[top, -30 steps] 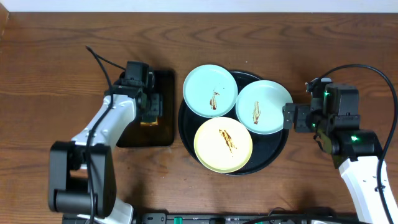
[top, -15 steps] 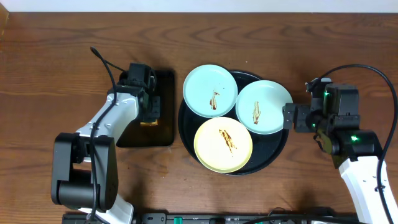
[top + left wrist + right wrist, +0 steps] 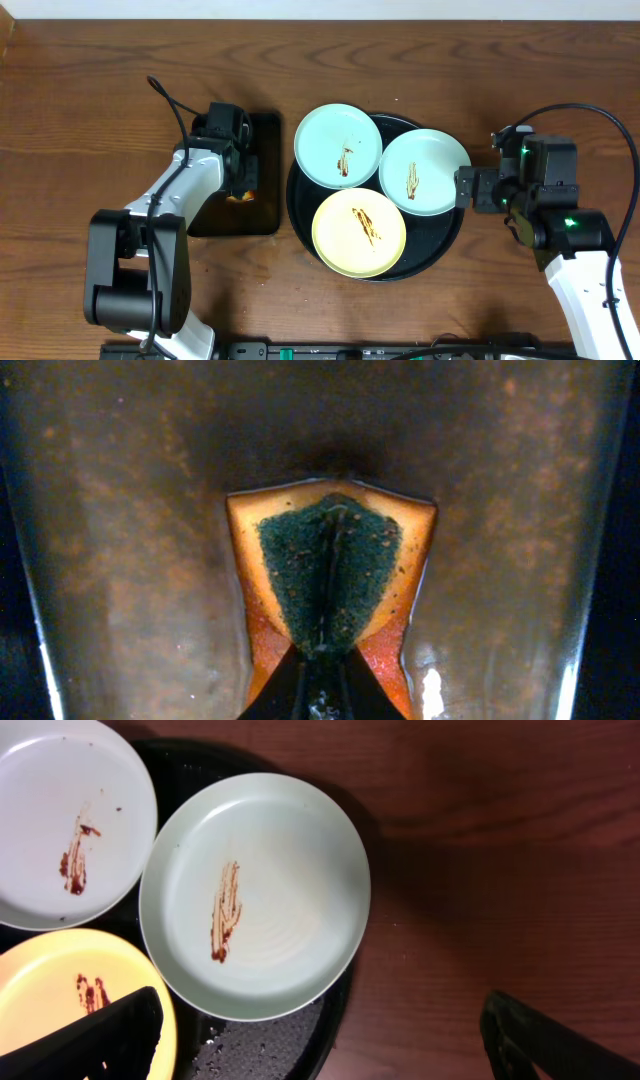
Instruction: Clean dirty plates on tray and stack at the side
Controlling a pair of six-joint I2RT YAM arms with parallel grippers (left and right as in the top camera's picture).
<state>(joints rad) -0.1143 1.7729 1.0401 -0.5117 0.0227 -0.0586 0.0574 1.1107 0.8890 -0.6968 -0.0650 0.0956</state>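
Three dirty plates lie on the round black tray (image 3: 442,236): a pale blue plate (image 3: 337,145) at the upper left, another pale blue plate (image 3: 423,171) on the right, and a pale yellow plate (image 3: 359,232) in front. Each carries a brown smear. My left gripper (image 3: 243,186) is down in the small rectangular tray, shut on the sponge (image 3: 330,575), whose green face is pinched into a fold. My right gripper (image 3: 468,188) hovers open at the round tray's right rim; its view shows the right blue plate (image 3: 255,895) just ahead of the spread fingers (image 3: 112,1038).
The small rectangular black tray (image 3: 215,222) sits left of the round tray, wet and glossy inside. Bare brown wooden table (image 3: 90,110) lies to the far left, behind the trays and right of the round tray. Cables trail from both arms.
My left gripper has closed onto the sponge, squeezing it into a fold, and the left arm has shifted slightly. The right arm and the plates have not moved.
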